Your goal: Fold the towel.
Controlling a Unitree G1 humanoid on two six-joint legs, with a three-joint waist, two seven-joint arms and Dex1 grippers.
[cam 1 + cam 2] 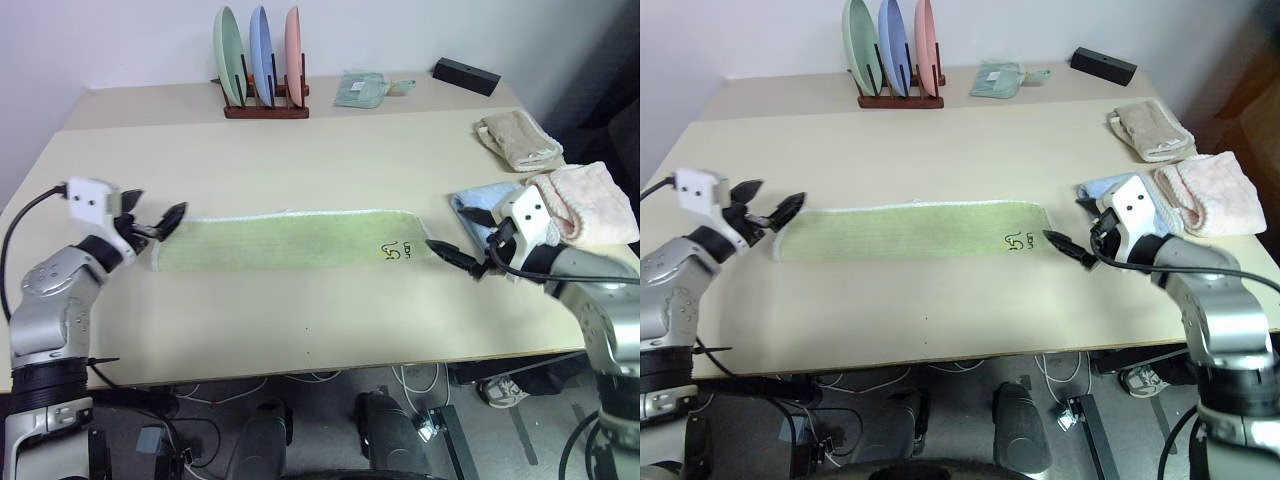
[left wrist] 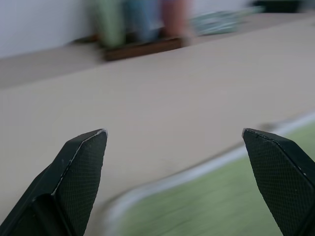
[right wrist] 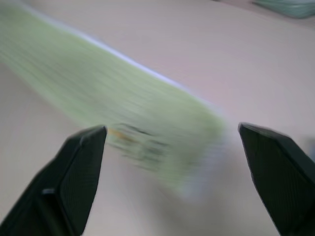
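One dark mark on towel [image 1: 290, 240]

Towel [image 1: 285, 240] mid-table [image 1: 300, 150], plate rack [image 1: 262, 70] behind, folded towels [image 1: 555, 175] to its R.

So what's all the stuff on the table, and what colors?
towel: one, light green with a dark mark near its right end, lying flat as a long strip across the table's middle
table: one, beige
plates: three, green, blue, pink, standing in a brown rack at the back
small dustpan: one, pale green, at the back right of the rack
black box: one, back right corner
beige towel: one, folded, right side
pink towel: one, folded, right edge
blue towel: one, folded, beside the pink one
left tool: open, at the towel's left end
right tool: open, at the towel's right end
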